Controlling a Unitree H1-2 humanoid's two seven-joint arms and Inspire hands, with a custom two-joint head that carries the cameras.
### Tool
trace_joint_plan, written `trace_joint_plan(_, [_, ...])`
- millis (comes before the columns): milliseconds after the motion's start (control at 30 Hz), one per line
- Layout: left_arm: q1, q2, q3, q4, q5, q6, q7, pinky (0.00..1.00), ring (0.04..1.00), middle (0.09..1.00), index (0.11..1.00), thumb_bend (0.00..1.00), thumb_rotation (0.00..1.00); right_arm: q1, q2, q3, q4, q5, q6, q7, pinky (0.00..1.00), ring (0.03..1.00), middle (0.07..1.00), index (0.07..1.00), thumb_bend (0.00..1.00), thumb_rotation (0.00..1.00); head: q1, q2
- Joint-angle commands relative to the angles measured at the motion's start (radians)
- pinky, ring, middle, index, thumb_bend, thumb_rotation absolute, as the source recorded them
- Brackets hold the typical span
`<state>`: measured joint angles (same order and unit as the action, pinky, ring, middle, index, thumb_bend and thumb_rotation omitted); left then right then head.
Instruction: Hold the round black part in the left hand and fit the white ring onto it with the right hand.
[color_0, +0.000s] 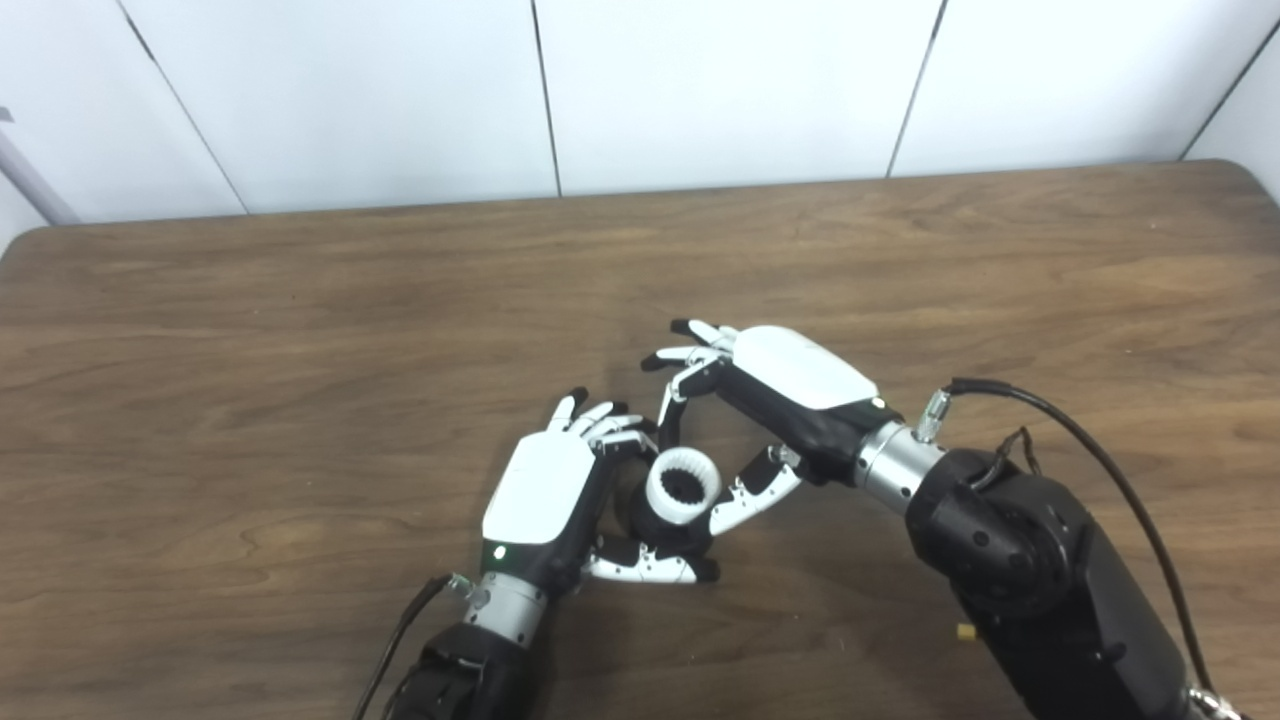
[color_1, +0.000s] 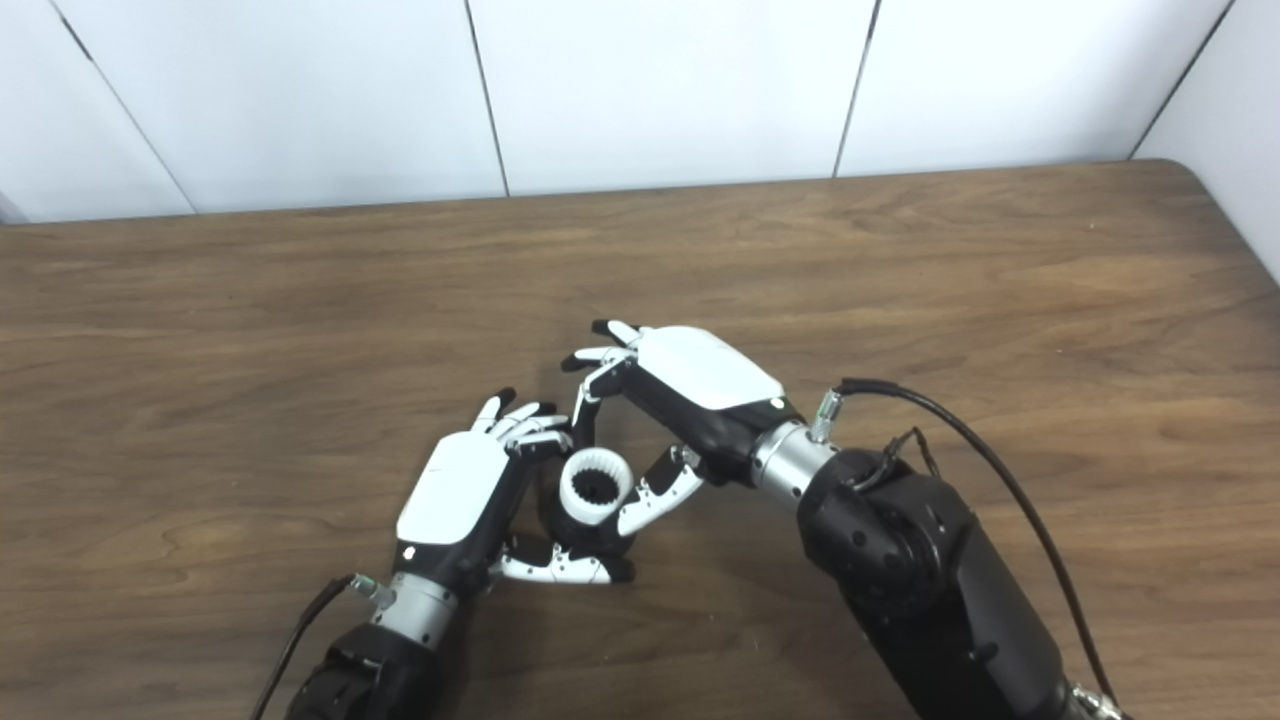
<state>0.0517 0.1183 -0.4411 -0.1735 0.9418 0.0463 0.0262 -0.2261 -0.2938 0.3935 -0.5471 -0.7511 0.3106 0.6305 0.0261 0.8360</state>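
Left hand (color_0: 545, 495) gripping black part (color_0: 660, 530), white ring (color_0: 683, 487) seated on top, right hand (color_0: 775, 400) still holding it

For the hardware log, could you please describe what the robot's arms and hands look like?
Both hands, left hand and right hand, have glossy white back shells, black palms and white fingers with black tips. Silver metal wrist collars join bulky black forearms. A small green light glows by the left wrist, and black cables run along both arms.
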Motion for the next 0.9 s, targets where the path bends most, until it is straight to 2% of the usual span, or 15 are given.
trace_joint_plan(0, [-0.007, 0.000, -0.003, 0.007, 0.017, 0.002, 0.000, 1.00, 0.886, 0.788, 0.484, 0.53, 0.06, -0.020, 0.011, -0.011, -0.010, 0.002, -0.027, -0.028, 1.00, 1.000, 0.879, 0.482, 0.52, 0.13, 0.000, -0.004])
trace_joint_plan(400, [-0.011, -0.006, -0.006, 0.017, 0.018, 0.006, -0.002, 1.00, 0.886, 0.790, 0.484, 0.53, 0.06, -0.024, 0.024, -0.009, 0.010, 0.000, -0.040, -0.039, 1.00, 1.000, 0.880, 0.482, 0.52, 0.13, 0.004, -0.013])
trace_joint_plan(867, [-0.013, -0.007, -0.006, 0.017, 0.019, 0.002, 0.003, 1.00, 0.885, 0.789, 0.484, 0.53, 0.06, -0.020, 0.012, -0.013, 0.027, -0.004, -0.073, -0.042, 1.00, 1.000, 0.870, 0.482, 0.52, 0.13, 0.001, -0.012])
